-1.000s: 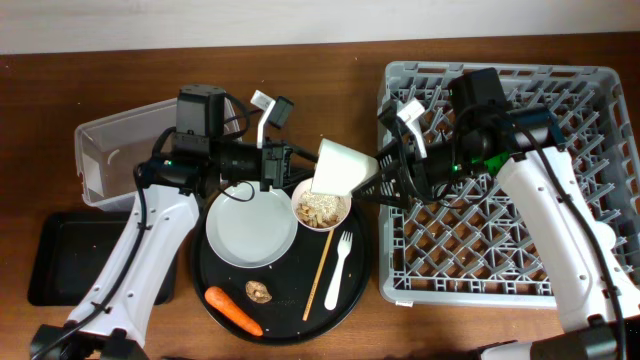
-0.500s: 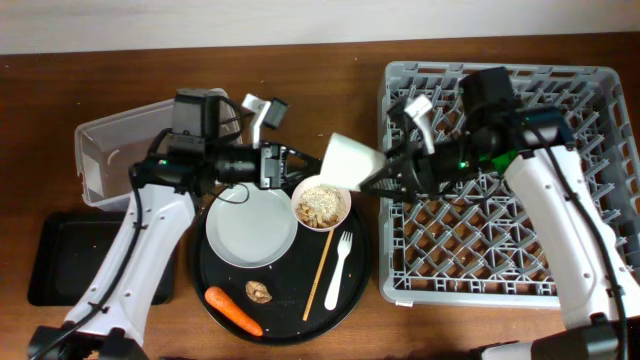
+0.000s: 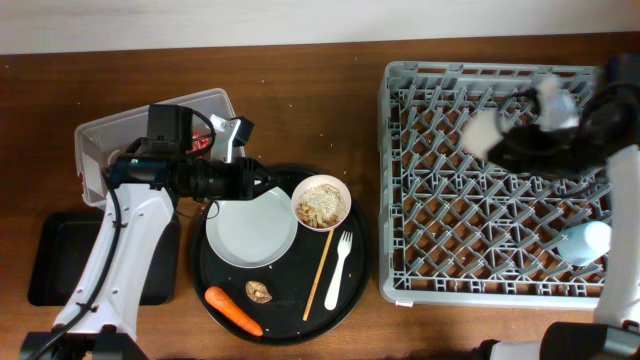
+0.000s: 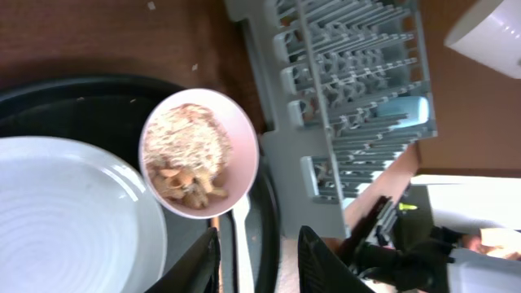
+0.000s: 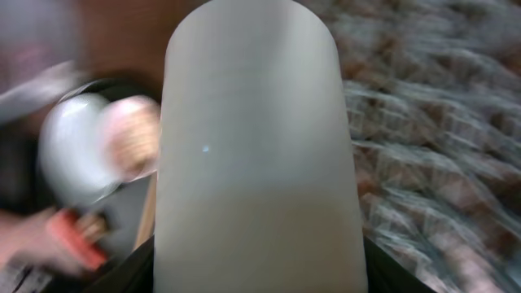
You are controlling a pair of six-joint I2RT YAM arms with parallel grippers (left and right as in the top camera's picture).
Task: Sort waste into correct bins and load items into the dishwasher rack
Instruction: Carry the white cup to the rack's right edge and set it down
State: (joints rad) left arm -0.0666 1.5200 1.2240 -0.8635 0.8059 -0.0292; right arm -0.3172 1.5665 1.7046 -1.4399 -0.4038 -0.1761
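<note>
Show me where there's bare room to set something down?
Bare wooden tabletop between the clear plastic tub and the grey plastic dishwasher rack; the shallow black rectangular tray looks empty. The round black tray is crowded.

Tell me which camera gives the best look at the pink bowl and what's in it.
Left wrist: the bowl sits close and sharp, beige scraps plain inside. Overhead shows it whole but small, beside the plate. Right wrist gives only a pink blur behind the white cup.
</note>
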